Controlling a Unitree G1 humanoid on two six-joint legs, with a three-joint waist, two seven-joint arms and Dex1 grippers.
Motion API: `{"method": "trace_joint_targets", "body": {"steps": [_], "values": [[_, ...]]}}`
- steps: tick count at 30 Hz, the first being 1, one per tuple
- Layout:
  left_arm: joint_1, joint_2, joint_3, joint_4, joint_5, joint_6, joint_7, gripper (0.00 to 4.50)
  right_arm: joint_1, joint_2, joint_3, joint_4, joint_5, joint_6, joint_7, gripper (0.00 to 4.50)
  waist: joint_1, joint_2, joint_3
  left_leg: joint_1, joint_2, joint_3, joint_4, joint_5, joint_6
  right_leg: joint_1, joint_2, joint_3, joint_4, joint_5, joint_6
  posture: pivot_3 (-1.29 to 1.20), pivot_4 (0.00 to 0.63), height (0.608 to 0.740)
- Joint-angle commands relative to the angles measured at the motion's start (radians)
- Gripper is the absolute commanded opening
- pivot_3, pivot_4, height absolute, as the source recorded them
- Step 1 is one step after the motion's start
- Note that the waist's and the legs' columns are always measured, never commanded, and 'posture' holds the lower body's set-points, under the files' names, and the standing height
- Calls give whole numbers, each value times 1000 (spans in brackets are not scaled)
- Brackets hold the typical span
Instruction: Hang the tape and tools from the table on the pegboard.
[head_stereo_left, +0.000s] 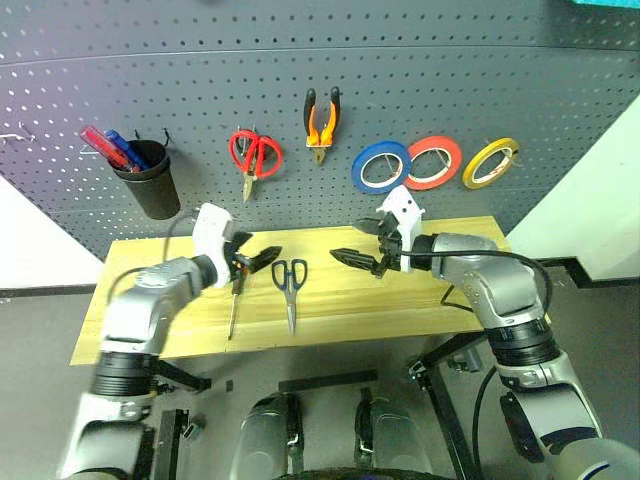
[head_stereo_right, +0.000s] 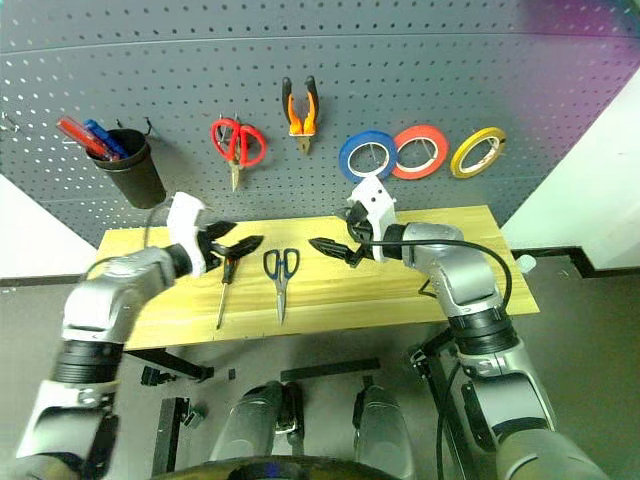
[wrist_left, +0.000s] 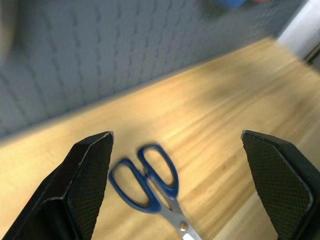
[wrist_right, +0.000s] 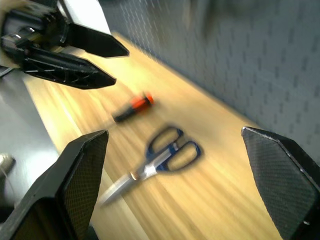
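Two tools are still lying on the light wooden table (head_stereo_left: 420, 300): the dark-blue-handled scissors (head_stereo_left: 290, 285) and the slim screwdriver with the orange-and-black handle (head_stereo_left: 235, 295). The orange-and-black pliers (head_stereo_left: 321, 122) and the blue ring-shaped tape roll (head_stereo_left: 381, 166) are already hanging on the dark grey perforated pegboard (head_stereo_left: 300, 70), so we are judging the task roughly half done. We are finding the scissors lying between the two grippers, with the long axis running front to back across the table, the finger loops pointing toward the pegboard and the blades pointing toward the table's near edge. The screwdriver is lying just beside them on the robot's left, roughly parallel, handle toward the pegboard and shaft toward the near edge. The left gripper (head_stereo_left: 252, 260) is hovering over the screwdriver's handle with its jaws spread wide and holding nothing; the right gripper (head_stereo_left: 362, 243) is hovering on the far side of the scissors, likewise spread wide and empty. We are judging the left gripper nearer both tools. We are expecting the coming move to call for a descent across a handle, with the jaws turned crosswise to that front-to-back axis.
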Motion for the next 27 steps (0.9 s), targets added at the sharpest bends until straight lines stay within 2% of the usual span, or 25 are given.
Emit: {"method": "trace_joint_targets", "body": {"steps": [1,8,11,15,27], "values": [[-36,-68,-16,38,62,14,113,4290,-22,-21,-11,65,-29,-79,21,4434,3,-1,15,-2,0,0,0,0,0,-1,0,0,0,0,0,126,286,740],[-37,-212,-55,45,142,141,286,4290,-65,-103,-11,199,-65,-182,140,4434,16,-3,49,-5,0,0,1,0,2,-3,1,-1,1,2,5,115,302,740],[-17,-221,-118,14,202,251,344,4290,-94,-134,0,261,-92,-222,176,4434,16,-5,56,-5,0,0,1,-1,3,-3,0,-1,0,2,5,94,307,740],[15,-279,-147,-26,202,358,372,4290,-127,-152,-2,319,-116,-260,204,4434,15,-5,64,-6,0,0,0,-1,3,-4,-1,-1,0,2,5,76,314,740],[-64,-428,-60,200,277,304,539,4290,-136,-179,-14,358,-144,-276,239,4434,15,-4,74,-6,0,-1,0,-3,0,-3,-4,-1,-1,2,5,47,322,740]]}}
